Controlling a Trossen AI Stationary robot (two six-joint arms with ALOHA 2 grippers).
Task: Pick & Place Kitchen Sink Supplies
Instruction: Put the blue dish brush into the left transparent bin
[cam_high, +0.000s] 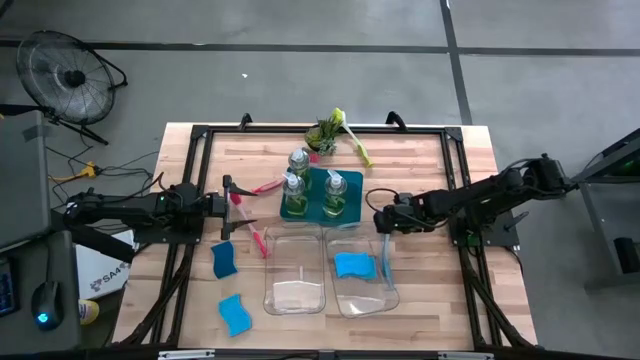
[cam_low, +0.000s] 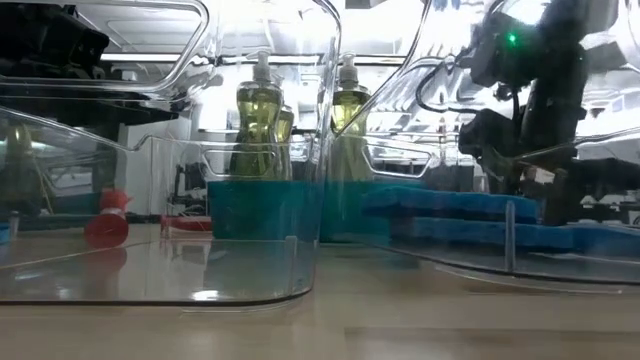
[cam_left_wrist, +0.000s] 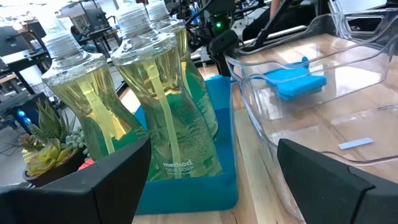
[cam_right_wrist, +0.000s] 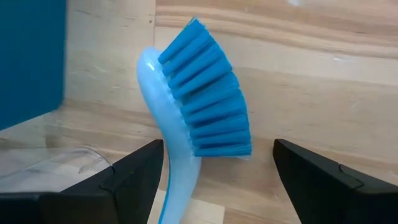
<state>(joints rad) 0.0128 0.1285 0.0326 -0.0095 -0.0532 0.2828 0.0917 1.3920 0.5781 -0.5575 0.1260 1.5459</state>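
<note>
Three clear pump bottles of yellow-green soap (cam_high: 293, 185) (cam_left_wrist: 171, 106) stand in and beside the teal tray (cam_high: 310, 208). My left gripper (cam_high: 238, 205) (cam_left_wrist: 211, 162) is open and empty just left of them, by two red-pink brushes (cam_high: 257, 238). My right gripper (cam_high: 383, 218) (cam_right_wrist: 217, 155) is open; its fingers stand on either side of the blue brush's bristle head (cam_right_wrist: 208, 102) without touching it. The blue brush (cam_high: 387, 258) lies on the table just right of the right clear bin (cam_high: 392, 298), which holds a blue sponge (cam_high: 354, 265). Two blue sponges (cam_high: 224, 260) (cam_high: 235, 313) lie on the table.
An empty clear bin (cam_high: 295, 270) stands left of the right bin. A small potted plant (cam_high: 324, 134) and a yellow-green brush (cam_high: 352, 140) are at the far edge. A black frame (cam_high: 205, 135) runs around the wooden table top.
</note>
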